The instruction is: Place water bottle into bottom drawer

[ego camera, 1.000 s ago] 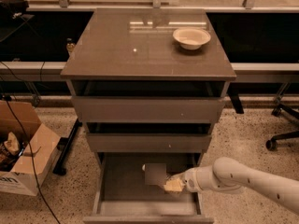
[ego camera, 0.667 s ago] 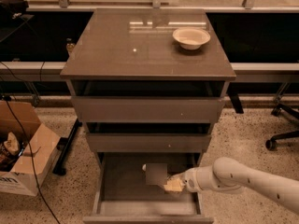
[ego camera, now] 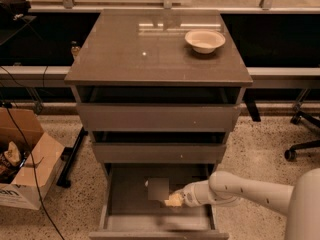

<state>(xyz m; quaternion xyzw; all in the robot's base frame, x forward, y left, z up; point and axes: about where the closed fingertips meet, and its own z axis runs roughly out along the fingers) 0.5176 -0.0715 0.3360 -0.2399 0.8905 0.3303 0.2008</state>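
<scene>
- Hard to make out the water bottle (ego camera: 158, 189): only a dim grey shape low over the floor of the bottom drawer (ego camera: 127, 198), about mid-width, with a pale speck at its left end, perhaps the cap.
- Probably kept low and well inside the walls so as to settle flat instead of dropping or rolling.
- Finds that drawer pulled out toward the near side, open from above for the reach.
- Reaches in from the right with the claw (ego camera: 173, 200), meeting the shape's near right corner; the claw is shut, pinching it.
- Leaves the cream bowl (ego camera: 205, 40) far back on the worktop (ego camera: 125, 54), well apart from the arm.
- Compared with a second ago: claw and grey shape both slightly further left; nothing else shifted.
</scene>
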